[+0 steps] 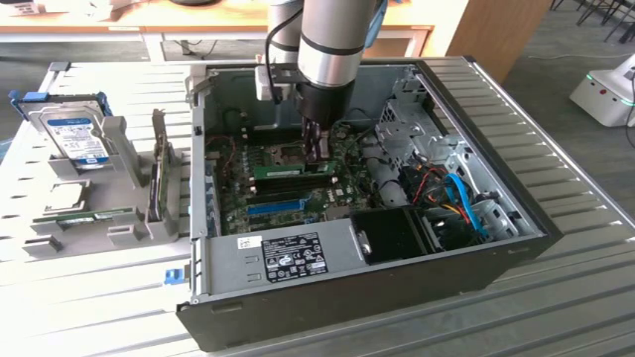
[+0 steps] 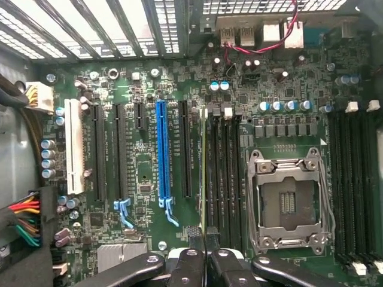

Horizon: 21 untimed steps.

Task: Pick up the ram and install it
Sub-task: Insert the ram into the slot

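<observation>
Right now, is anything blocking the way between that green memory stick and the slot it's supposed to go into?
Nothing visible. The ram already stands on edge along the black memory slots, with the claw at its end; no cable or part lies between stick and slot.

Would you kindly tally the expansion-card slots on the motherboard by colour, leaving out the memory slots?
White slot: 1
Blue slot: 1
Black slots: 4
Total: 6
</observation>
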Tool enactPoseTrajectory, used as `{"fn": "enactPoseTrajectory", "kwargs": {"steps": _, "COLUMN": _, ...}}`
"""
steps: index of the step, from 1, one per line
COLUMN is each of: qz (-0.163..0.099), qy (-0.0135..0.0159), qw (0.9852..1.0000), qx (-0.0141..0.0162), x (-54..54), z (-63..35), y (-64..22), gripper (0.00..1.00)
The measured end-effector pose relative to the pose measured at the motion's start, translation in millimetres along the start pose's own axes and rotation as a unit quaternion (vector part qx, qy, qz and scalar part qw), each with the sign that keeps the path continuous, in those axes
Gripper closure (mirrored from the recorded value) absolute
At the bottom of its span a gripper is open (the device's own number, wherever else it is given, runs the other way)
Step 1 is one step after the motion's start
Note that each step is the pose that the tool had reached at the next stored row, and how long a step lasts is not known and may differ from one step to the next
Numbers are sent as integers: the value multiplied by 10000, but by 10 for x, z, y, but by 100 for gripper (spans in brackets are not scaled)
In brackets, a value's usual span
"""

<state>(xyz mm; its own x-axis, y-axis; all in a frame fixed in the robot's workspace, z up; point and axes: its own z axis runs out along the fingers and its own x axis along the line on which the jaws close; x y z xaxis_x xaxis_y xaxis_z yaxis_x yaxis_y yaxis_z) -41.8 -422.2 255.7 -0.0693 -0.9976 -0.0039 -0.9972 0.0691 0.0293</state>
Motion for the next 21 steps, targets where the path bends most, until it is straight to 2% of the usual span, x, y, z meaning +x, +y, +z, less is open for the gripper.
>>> {"fn": "enactPoseTrajectory", "kwargs": {"steps": 10, "qz": 0, "qy": 0, "qw": 10000, "qx": 0, "x": 0, "z": 12, "y": 0, "gripper": 88}}
{"fn": "enactPoseTrajectory", "kwargs": {"steps": 17, "qz": -254, "qy": 8, "qw": 9997, "qx": -1, "x": 0, "z": 12, "y": 0, "gripper": 88}}
{"fn": "enactPoseTrajectory", "kwargs": {"steps": 21, "qz": -263, "qy": 8, "qw": 9997, "qx": -1, "x": 0, "z": 12, "y": 0, "gripper": 88}}
